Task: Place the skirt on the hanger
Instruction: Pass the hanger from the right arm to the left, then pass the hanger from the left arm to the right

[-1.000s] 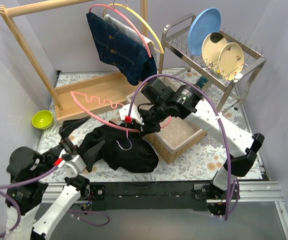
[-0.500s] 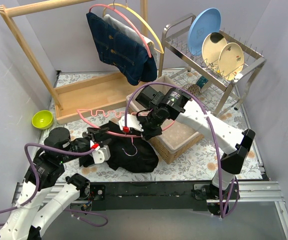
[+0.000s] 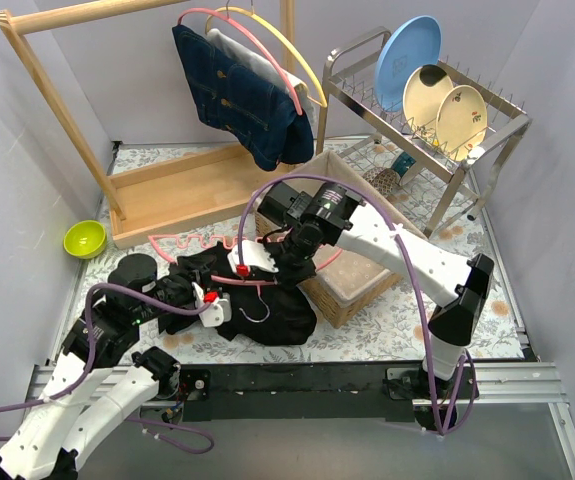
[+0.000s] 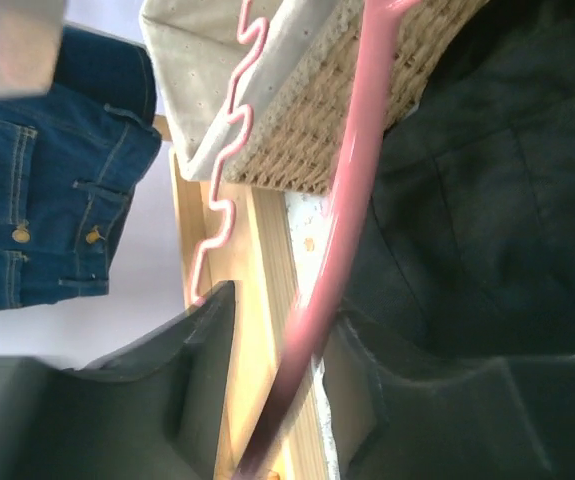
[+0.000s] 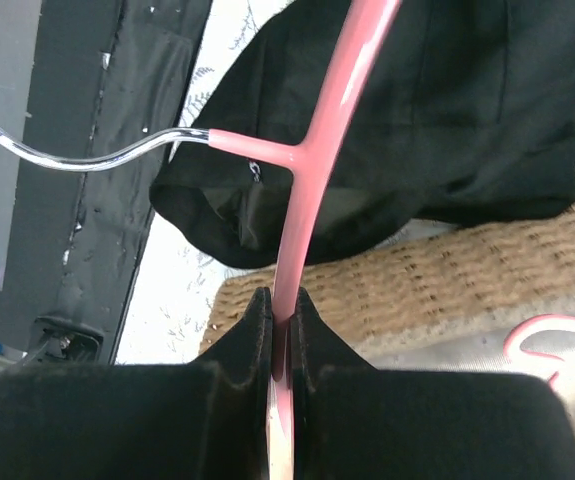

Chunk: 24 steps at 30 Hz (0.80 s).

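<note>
- The right tool point(image 5: 279, 300) is clamped shut on the straight bar of the pink plastic hanger with a chrome hook point(image 5: 302, 160). It holds the hanger well above the black skirt point(image 3: 277, 315), judged to steady the hanger while fabric is fed on.
- The left tool point(image 4: 282, 320) straddles the same bar further left. Its jaws stand apart with gaps showing and grip nothing.
- The skirt lies crumpled on the floral desk point(image 3: 417, 320), near centre, beneath the hanger. It is not yet on the hanger.
- The woven lined basket point(image 3: 352, 285) sits against the skirt's right side and crowds the right arm.
- The wooden clothes rack point(image 3: 67, 100), carrying a blue denim garment point(image 3: 237, 95), stands just beyond the skirt.
- The green bowl point(image 3: 84, 238) on the left and the metal dish rack point(image 3: 447, 150) at far right are well apart.
</note>
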Motion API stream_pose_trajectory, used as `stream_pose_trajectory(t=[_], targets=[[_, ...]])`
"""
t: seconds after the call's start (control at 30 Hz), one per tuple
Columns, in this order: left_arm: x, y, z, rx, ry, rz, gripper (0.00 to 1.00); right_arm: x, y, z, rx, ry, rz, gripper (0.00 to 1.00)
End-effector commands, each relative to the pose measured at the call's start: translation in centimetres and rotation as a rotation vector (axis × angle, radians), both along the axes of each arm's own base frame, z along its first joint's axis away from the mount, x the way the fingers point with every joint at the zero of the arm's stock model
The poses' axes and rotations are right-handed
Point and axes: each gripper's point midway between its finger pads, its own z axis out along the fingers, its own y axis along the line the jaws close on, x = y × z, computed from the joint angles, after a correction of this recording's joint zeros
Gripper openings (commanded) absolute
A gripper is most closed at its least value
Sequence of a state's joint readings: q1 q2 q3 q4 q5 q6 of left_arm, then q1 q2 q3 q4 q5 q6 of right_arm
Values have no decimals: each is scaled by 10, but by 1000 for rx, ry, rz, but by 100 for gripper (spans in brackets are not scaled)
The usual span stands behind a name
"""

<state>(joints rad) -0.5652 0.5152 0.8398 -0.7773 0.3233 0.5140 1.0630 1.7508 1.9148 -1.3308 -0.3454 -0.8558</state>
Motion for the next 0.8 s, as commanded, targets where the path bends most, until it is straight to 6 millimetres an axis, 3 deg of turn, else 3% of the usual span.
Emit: stream_pose_trajectory(t=[0.0,0.03,0.23,0.37,0.5,0.67,0.7,0.77], targets=[[8,4,3,35,-66,19,15,-6,17,22,100,8,41,1],[7,4,3,26,-67,18,0,-6,19,24,109,10,42,1],[1,1,27,-204,41,102,0,-10,23,43,175,25,46,3],[-5,5,54,-371,83,169,0,-11,26,78,286,24,58,12],[-15,-1,65,-470,165,159,0,-5,25,109,403,-15,58,20],[-21,-11,80,-598,289,162,0,-4,25,124,513,-104,89,25],[-22,-16,81,-631,343,168,0,-3,26,138,577,-152,101,26],[-24,-21,85,-659,387,156,0,-4,24,130,585,-165,112,26]])
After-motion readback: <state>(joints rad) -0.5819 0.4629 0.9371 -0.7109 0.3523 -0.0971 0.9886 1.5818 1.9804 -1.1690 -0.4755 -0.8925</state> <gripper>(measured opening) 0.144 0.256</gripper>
